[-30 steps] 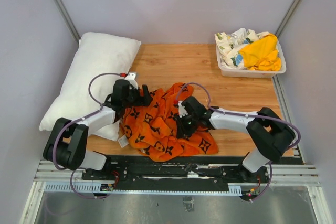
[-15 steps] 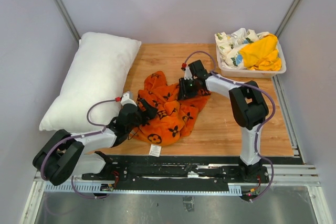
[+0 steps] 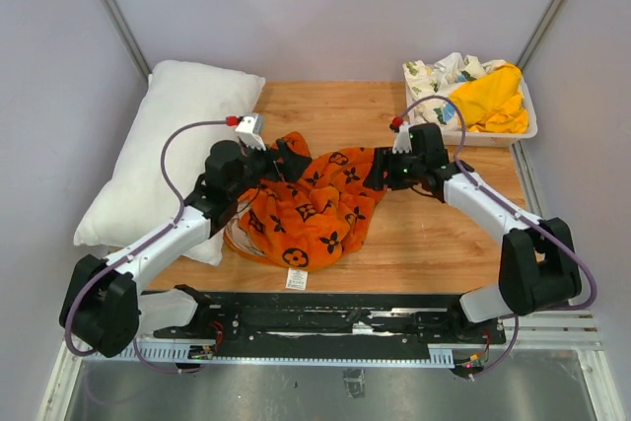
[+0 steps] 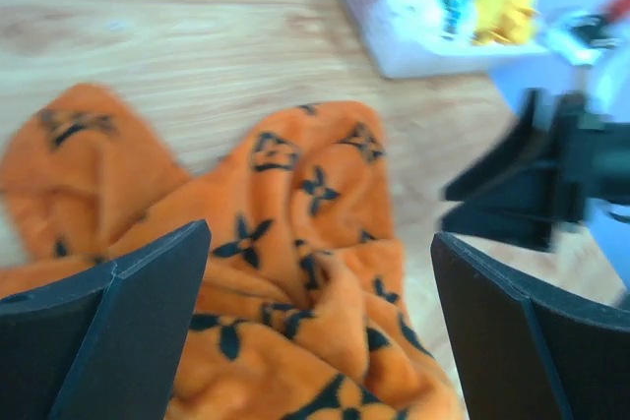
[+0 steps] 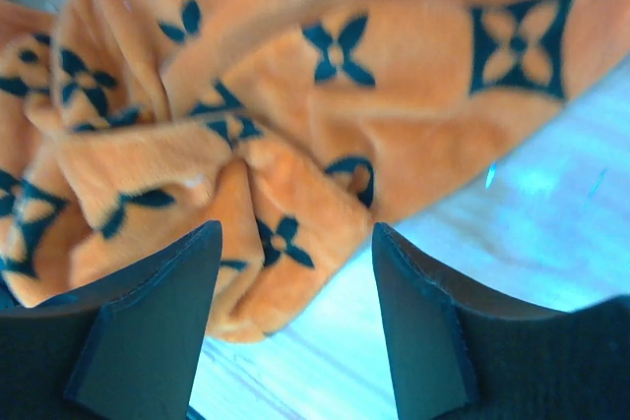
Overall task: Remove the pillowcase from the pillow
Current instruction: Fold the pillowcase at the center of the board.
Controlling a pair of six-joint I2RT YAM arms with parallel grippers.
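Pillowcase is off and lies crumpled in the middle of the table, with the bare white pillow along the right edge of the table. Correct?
Not quite. The pillow lies along the left edge of the table, not the right, as the top external view shows. The rest holds: the pillowcase is off it and crumpled in the middle of the table.

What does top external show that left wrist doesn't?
Only top external: the white pillow, bare, lying left of the pillowcase, plus both arms whole. Only left wrist: a close look at the folds between the open fingers of the left gripper. Both: the orange pillowcase crumpled on the table, the bin of cloths and the right gripper.
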